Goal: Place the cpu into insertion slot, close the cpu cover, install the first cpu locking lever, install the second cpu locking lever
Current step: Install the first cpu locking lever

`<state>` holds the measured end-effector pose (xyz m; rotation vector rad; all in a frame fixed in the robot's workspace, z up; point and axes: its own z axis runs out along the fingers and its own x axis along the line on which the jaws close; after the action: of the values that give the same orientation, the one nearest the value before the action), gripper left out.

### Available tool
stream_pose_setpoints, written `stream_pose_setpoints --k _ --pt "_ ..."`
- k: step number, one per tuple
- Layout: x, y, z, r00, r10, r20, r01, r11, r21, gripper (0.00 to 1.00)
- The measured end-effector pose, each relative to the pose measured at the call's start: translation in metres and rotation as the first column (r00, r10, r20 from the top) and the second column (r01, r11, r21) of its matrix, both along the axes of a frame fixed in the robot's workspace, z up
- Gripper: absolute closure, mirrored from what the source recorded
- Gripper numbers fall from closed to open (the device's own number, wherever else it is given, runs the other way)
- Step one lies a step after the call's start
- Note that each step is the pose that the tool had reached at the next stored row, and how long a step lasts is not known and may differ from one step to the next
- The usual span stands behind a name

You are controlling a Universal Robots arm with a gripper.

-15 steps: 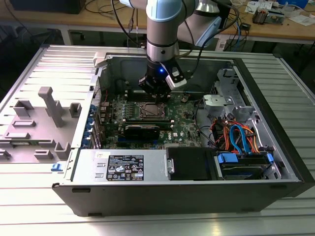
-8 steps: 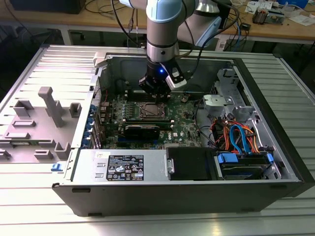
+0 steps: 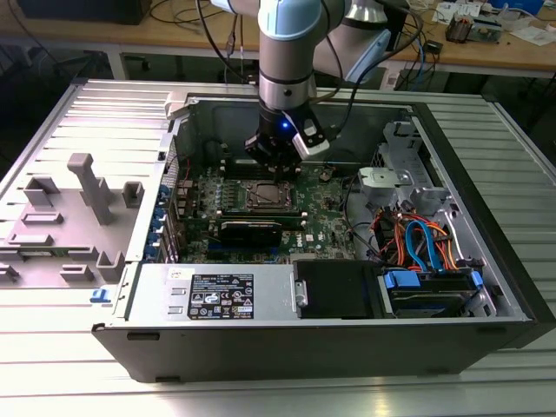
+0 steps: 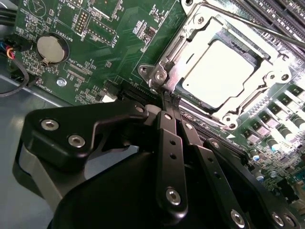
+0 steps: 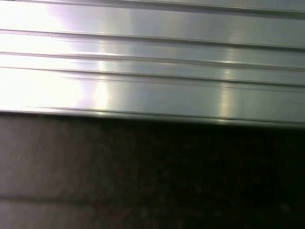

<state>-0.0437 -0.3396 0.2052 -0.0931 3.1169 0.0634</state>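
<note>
Ribbed metal table (image 3: 261,395) — wooden bench (image 3: 95,36) (cluttered)

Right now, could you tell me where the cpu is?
In the second wrist view the cpu lies in the insertion slot, framed by the cpu cover, just beyond the gripper.

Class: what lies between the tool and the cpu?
In the second wrist view, the shiny rim of the cpu cover lies between the tool and the cpu, which sits in its window.
</note>
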Motion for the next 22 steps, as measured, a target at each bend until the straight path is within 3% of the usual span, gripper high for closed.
stream_pose_setpoints --k 14,19,22 --pt "0.0028 -0.002 0.0056 0.9997 -0.022 -0.0008 0.022 0.9997 -0.0016 0.89" --pt "0.0043 -0.0026 0.0062 0.999 -0.041 -0.0179 0.041 0.9991 -0.0022 0.89" --pt "0.0049 -0.0039 0.0063 0.9989 -0.042 -0.0189 0.042 0.9991 -0.0032 0.89"
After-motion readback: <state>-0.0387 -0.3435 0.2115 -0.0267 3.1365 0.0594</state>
